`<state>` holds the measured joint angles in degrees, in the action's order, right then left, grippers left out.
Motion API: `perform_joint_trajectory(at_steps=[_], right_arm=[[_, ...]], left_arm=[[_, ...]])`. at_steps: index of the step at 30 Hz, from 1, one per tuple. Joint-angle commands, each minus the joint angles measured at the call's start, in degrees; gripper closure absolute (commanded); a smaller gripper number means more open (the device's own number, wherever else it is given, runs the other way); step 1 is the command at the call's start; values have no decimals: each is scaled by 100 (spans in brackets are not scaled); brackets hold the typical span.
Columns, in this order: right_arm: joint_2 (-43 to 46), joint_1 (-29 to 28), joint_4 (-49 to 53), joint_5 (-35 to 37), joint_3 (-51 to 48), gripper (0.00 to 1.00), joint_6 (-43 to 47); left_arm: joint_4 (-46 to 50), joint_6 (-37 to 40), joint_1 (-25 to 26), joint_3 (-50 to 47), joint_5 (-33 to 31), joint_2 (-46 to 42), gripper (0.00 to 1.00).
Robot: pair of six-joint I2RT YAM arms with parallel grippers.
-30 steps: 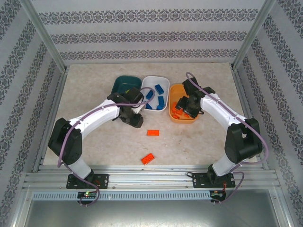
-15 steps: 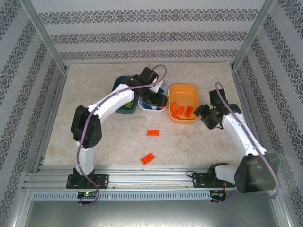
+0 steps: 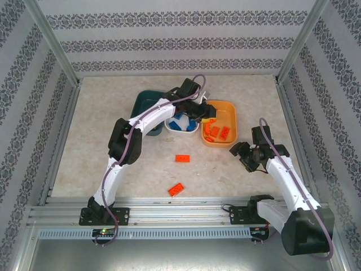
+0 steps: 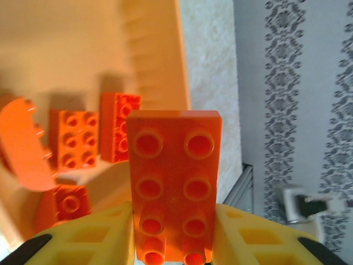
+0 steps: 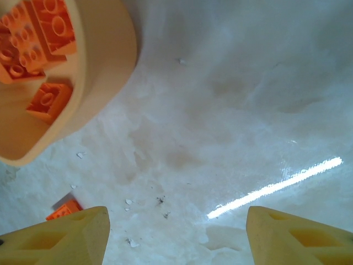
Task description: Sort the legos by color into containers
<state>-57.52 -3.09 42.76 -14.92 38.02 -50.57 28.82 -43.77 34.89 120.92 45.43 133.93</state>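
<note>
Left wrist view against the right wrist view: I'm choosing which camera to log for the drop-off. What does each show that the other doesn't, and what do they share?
Left wrist: a held orange-red brick clamped between the left fingers, with the patterned wall beyond. Right wrist: the right fingers spread apart with nothing between them, over the table, and a loose orange-red brick lying on it. Shared: the orange tub holding sorted bricks.
</note>
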Motion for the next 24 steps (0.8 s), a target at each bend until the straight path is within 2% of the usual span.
perform_joint_trajectory(at_steps=[1, 8, 13, 18, 24], right_arm=[[-57, 63, -219, -263, -104, 33, -8], [-495, 64, -137, -468, 56, 33, 333], [-228, 63, -258, -501, -221, 32, 149], [-58, 63, -396, -567, -506, 32, -40], [-392, 70, -348, -599, -255, 32, 161]], left_arm=[[-364, -492, 179, 670, 303, 354, 62], [124, -552, 248, 1824, 171, 1055, 60], [220, -782, 237, 2505, 202, 1535, 59], [169, -881, 246, 2594, 150, 1635, 59], [187, -827, 241, 2594, 103, 1640, 56]])
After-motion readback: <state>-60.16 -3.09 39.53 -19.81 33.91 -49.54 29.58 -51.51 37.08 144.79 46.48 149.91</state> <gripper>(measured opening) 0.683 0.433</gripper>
